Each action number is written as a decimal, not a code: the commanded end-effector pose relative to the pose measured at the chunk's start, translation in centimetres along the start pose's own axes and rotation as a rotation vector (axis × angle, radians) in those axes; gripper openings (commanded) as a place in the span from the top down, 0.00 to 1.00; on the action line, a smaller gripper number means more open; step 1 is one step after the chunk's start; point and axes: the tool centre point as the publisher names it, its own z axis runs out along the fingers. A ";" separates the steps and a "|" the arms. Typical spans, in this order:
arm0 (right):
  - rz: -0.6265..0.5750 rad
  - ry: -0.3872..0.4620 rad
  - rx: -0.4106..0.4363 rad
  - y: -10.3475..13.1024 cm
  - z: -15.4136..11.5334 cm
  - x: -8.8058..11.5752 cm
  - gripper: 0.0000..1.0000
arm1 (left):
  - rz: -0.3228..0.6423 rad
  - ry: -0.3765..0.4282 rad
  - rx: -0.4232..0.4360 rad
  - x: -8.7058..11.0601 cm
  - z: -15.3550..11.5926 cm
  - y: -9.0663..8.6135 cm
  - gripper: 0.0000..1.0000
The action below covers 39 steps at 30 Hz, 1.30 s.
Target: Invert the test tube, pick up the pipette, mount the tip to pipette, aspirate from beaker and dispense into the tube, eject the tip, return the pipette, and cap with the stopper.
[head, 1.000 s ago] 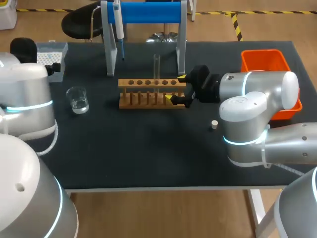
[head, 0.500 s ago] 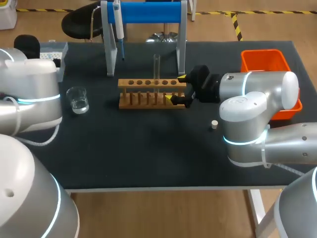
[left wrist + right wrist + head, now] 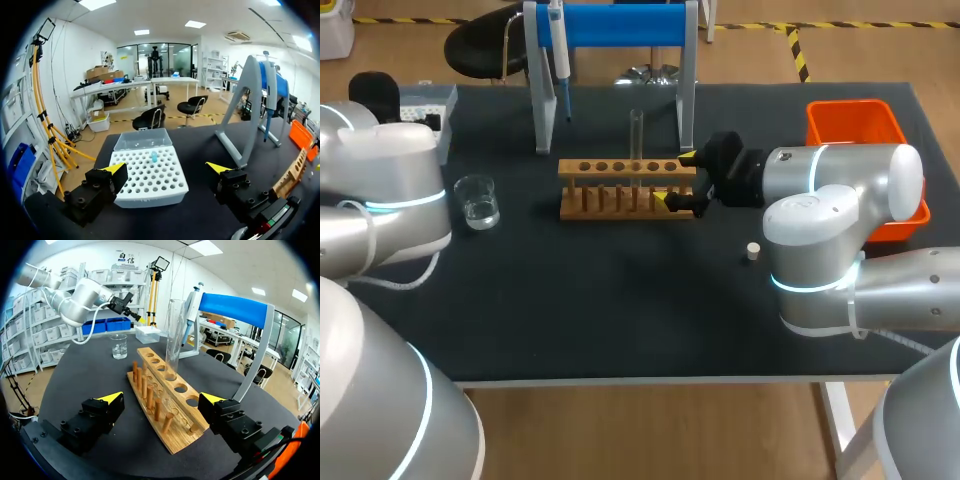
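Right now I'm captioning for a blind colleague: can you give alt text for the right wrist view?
The right gripper is open around the near end of a wooden rack; one test tube stands upright in the rack. Beyond it are a beaker and a pipette hanging on a blue-topped stand.

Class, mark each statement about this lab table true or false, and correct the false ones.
1. The test tube stands upright in the wooden rack. True.
2. The right gripper holds the pipette. False: the pipette hangs on the blue stand, and the right gripper is open at the rack's end.
3. The beaker stands on the table, apart from the rack. True.
4. The stopper is in the test tube. False: it lies on the table near the right arm.
5. The left gripper is open, with the tip box ahead of it. True.
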 end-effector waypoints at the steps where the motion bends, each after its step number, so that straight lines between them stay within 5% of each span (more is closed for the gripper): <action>1: 0.000 -0.001 0.000 0.0 0.0 0.0 0.00 | -0.004 -0.006 0.043 -0.4 1.5 0.4 0.00; 39: 0.000 -0.001 0.000 0.0 0.0 0.0 0.00 | -0.007 0.005 0.061 -0.7 2.3 0.2 0.00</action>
